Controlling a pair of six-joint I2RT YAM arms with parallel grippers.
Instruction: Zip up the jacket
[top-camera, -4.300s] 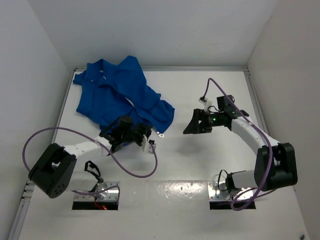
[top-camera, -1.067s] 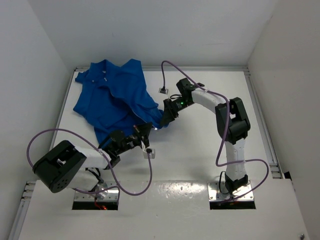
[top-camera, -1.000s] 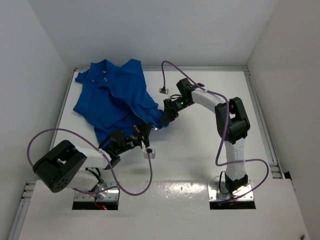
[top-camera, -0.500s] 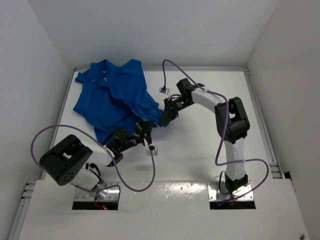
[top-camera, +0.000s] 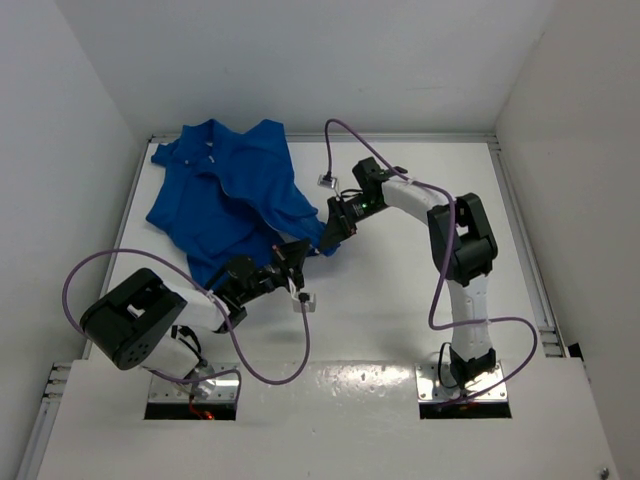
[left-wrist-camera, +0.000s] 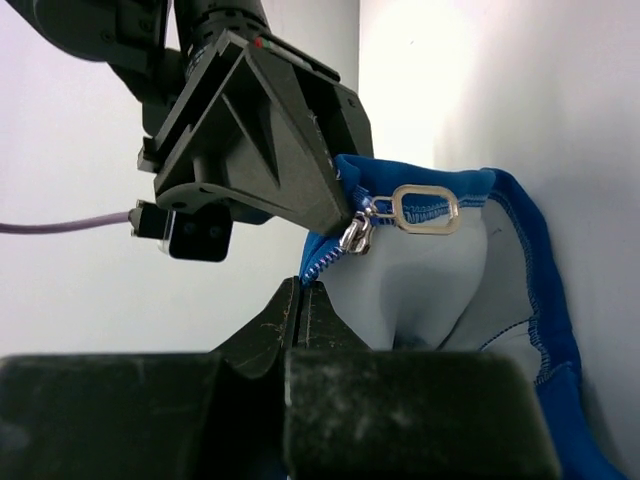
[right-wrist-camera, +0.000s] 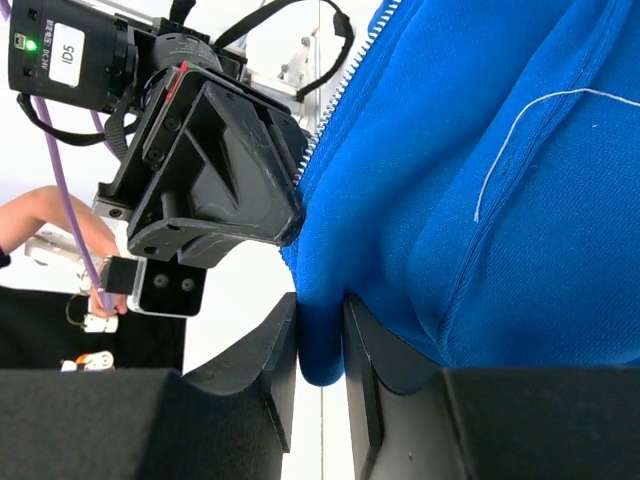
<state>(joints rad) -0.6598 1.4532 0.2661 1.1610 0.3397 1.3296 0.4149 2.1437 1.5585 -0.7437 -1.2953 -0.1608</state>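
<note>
Your left arm (top-camera: 185, 305) lies low over the counter (top-camera: 400, 300), reaching rightward from its base, so the left gripper (left-wrist-camera: 303, 292) sits at the near hem of the jacket (top-camera: 225, 195). Its jaws are pressed fully together, pinching the blue edge at the bottom of the zipper.

Your right arm (top-camera: 458, 240) stands up from its base, bends at the elbow and stretches left, with the right gripper (right-wrist-camera: 320, 335) nose to nose with the left one. Its jaws are narrowly apart, and a fold of blue cloth fills the gap and touches both fingers.

The jacket lies crumpled on the far left part of the counter, its near corner reaching to the two grippers.

In the left wrist view the silver zipper pull (left-wrist-camera: 422, 206) hangs just beside the right gripper's body; you cannot tell whether they touch. From above, both gripper tips and the pull are lost among black housings and blue folds. Blue jacket cloth fills most of the right side of the right wrist view, with a run of zipper teeth (right-wrist-camera: 345, 85) along its edge leading behind the left gripper.
</note>
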